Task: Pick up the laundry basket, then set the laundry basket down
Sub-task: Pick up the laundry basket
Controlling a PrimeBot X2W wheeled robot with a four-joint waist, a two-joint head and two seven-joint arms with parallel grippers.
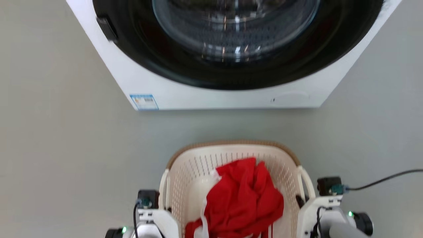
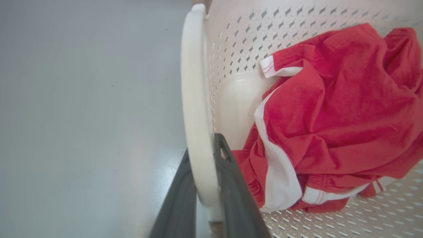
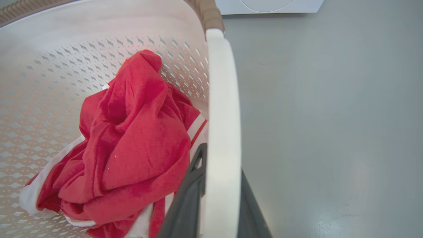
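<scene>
laundry basket (image 1: 198, 172) sits in front of the washer (image 1: 214, 96), centred on its door, with a strip of bare floor (image 1: 66, 148) between them. can't tell whether it's lifted off the floor. left gripper (image 2: 202, 148) is clamped on the left handle (image 2: 195, 92), one finger inside the basket wall and one outside, at the handle end farthest from the washer. right gripper (image 3: 222, 160) pinches the right handle (image 3: 223, 92) the same way. holding both sides likely keeps the basket level. red garment (image 1: 244, 198) with white trim is bunched loose inside, mostly on the half away from the washer, so a tilt could slide it. cable (image 1: 380, 180) trails off the right wrist, well clear of the washer. judging by the grips, grasp is done and it's at the lift or carry stage.
</scene>
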